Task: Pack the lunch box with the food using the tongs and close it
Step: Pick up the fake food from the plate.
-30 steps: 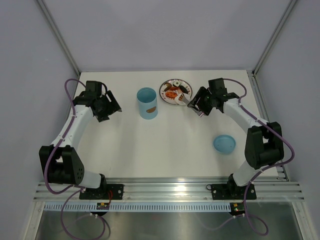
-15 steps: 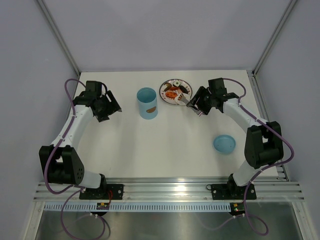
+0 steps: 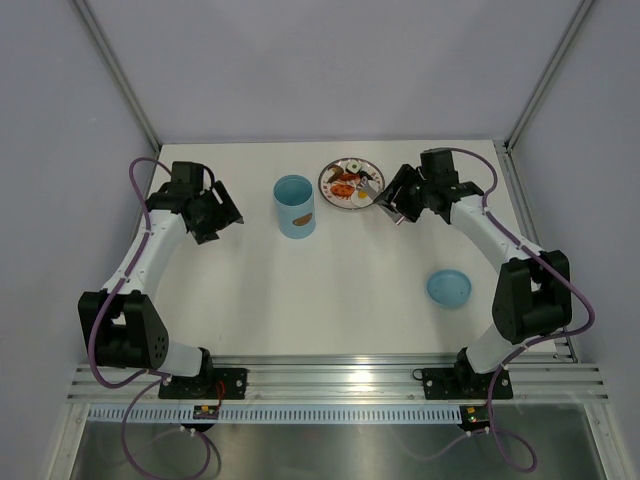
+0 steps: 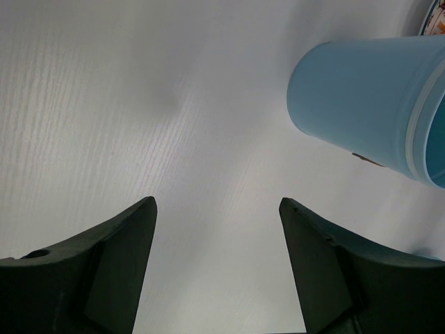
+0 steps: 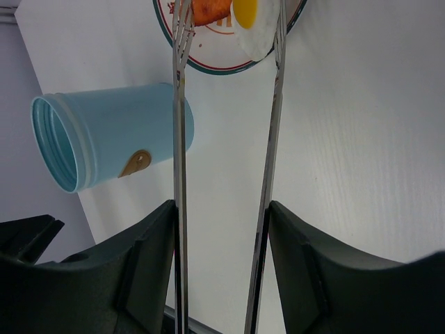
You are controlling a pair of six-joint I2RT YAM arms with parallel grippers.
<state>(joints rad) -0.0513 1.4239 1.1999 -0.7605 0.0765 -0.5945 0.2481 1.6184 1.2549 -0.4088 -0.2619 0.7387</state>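
I'm watching the right gripper (image 5: 221, 209) pinching the tongs (image 5: 179, 139). The two silver arms are lying against the inner faces of its fingers (image 5: 149, 264), with a gap between them. From there the tongs are reaching out over the plate (image 5: 208, 66), and their tips are running off the top of the wrist view. Between the two arms I'm seeing the fried egg (image 5: 256, 38) and a red-orange piece (image 5: 207, 10). I cannot tell whether the tips are touching either one.

To the left of the tongs in that view the lunch box (image 5: 118, 139) is showing its open mouth and the brown mark on its side. From above it is standing upright on the table (image 3: 350, 280), just left of the plate, with no lid on it. The lid (image 3: 448, 288) is lying flat on the table, well apart from the lunch box and nearer the right arm's base.

The left gripper (image 4: 217, 202) is hanging over bare table with its jaws spread and nothing between them. The lunch box is sitting off to its upper right, apart from it.
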